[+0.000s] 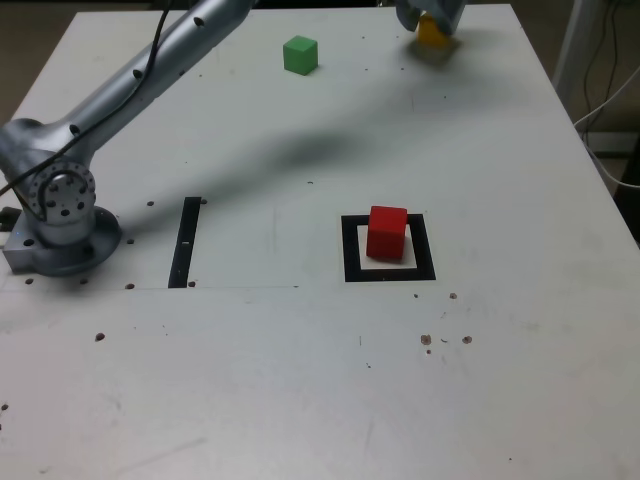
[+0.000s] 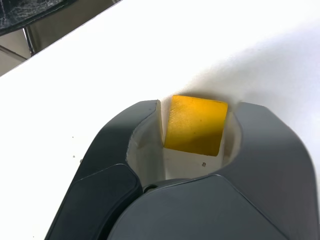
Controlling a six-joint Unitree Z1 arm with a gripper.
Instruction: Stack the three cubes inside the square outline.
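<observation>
At the far edge of the table, towards the exterior view's right, my gripper (image 1: 430,18) hangs over the yellow cube (image 1: 432,33). In the wrist view the yellow cube (image 2: 196,125) sits between the dark jaws of the gripper (image 2: 198,105), but the inner faces are not yet pressed against its sides. The red cube (image 1: 387,232) stands inside the square outline (image 1: 351,250) near the middle of the table. The green cube (image 1: 300,54) rests alone on the table at the far side, to the exterior view's left of the gripper.
The arm's base (image 1: 60,215) is mounted at the exterior view's left, and the arm (image 1: 150,60) stretches from it across the far left of the table. A narrow black strip (image 1: 185,243) lies flat between the base and the outline. Cables hang off the right edge (image 1: 610,100).
</observation>
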